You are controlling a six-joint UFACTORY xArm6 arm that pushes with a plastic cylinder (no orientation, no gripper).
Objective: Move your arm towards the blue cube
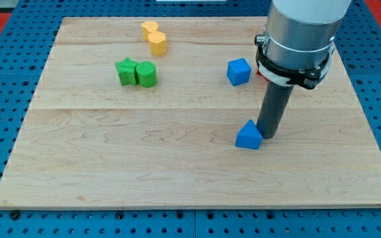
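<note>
Blue cube (239,71) sits toward the view's top from my tip (267,135), clear of it. No fingers on this rod. Tip touches the blue triangular block (249,135); you risk dragging it along.

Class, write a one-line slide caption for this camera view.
My tip rests beside the blue triangular block, below the blue cube; green and yellow blocks sit at the board's upper left.

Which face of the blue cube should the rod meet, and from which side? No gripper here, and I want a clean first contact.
No grip is possible. Meet the blue cube on its bottom-right face, coming up from my tip, now beside the blue triangular block. The cube sits turned, so aim mid-face; a corner would likely spin it.
</note>
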